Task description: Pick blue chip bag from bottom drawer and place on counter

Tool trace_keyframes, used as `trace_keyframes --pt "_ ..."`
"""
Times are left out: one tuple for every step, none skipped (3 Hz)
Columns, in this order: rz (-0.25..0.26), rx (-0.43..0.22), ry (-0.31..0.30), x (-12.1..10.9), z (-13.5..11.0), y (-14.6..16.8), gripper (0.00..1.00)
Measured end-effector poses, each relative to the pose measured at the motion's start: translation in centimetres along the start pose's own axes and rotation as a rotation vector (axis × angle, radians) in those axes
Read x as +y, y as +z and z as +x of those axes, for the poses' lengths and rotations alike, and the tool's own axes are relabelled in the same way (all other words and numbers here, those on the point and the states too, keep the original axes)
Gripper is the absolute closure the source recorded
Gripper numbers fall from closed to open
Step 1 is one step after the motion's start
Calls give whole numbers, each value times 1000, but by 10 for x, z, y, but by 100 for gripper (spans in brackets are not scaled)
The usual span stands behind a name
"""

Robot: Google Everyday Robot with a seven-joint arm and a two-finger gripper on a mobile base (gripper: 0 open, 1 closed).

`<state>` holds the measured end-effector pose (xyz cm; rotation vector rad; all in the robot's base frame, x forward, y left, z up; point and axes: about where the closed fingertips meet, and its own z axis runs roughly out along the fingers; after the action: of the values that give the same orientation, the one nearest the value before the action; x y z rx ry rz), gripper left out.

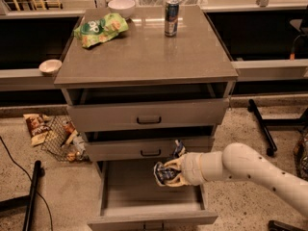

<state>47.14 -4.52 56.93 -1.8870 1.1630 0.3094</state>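
The blue chip bag (166, 171) is a crumpled navy foil bag held in my gripper (169, 173), which is shut on it. The gripper holds the bag above the floor of the open bottom drawer (130, 191), near its right side and just in front of the middle drawer's panel. My white arm (250, 170) reaches in from the lower right. The counter (144, 52) is the grey-brown slab on top of the cabinet, well above the gripper.
On the counter lie a light-green snack bag (98, 30), a white bowl (121, 6) and a can (171, 17). Upper drawers (149, 114) stand slightly open. A small bowl (50, 66) sits on the left ledge. A brown-and-white snack bag (36, 127) and wire basket (65, 138) lie on the floor.
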Motion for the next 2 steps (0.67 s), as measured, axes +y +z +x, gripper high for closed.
trace_keyframes --pt "2 45 -61 -19 -16 -18 100" --pt "2 43 -59 -19 -15 -17 100"
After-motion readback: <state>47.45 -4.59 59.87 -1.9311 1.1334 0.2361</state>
